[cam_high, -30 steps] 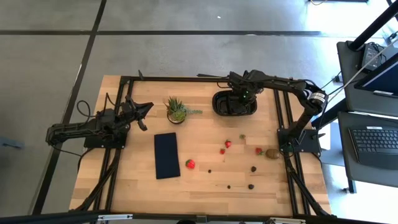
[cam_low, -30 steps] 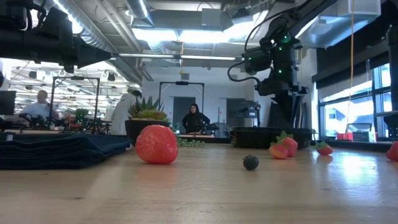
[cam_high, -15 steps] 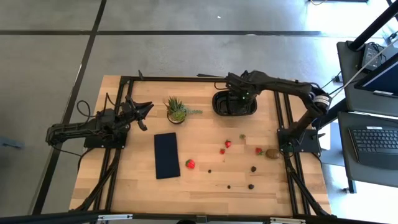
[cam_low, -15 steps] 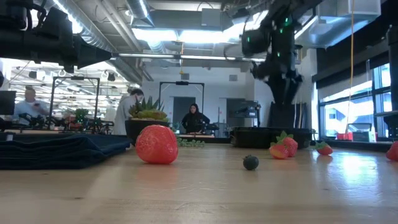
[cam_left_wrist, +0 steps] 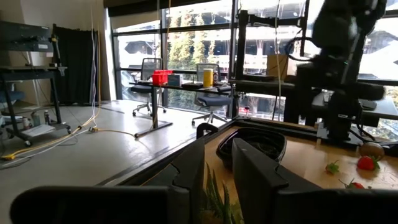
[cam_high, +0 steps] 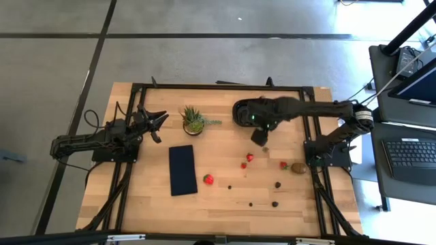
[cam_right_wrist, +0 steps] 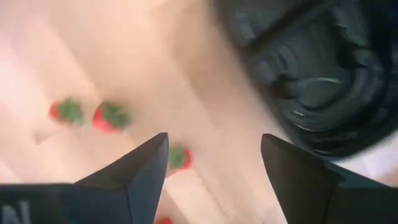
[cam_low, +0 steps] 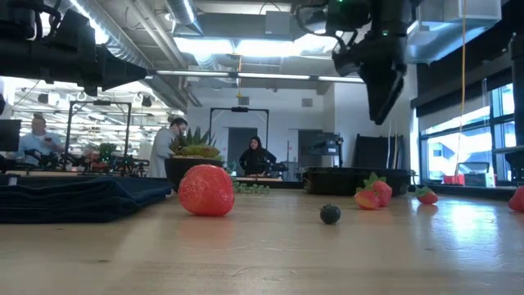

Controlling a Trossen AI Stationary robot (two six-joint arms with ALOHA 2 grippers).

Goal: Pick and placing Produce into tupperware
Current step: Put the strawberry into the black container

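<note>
Right gripper (cam_high: 259, 136), fingers spread and empty, hangs just off the tupperware (cam_high: 244, 109) near the table's (cam_high: 225, 211) far edge.
Strawberries (cam_high: 249, 157) lie nearward, toward the table's middle, closest to this arm; left gripper (cam_high: 158, 117) waits, slightly parted, at the left edge.

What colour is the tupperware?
Black; the tupperware shows best in the left wrist view.

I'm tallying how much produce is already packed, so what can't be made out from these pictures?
- Contents of the tupperware: high view, the right arm covers most of it; low view shows only its side wall; right wrist view is blurred.
- Right arm above the gripper: low view, cut off by the top edge.
- Tiny dark berries: high view, too small to identify.
</note>
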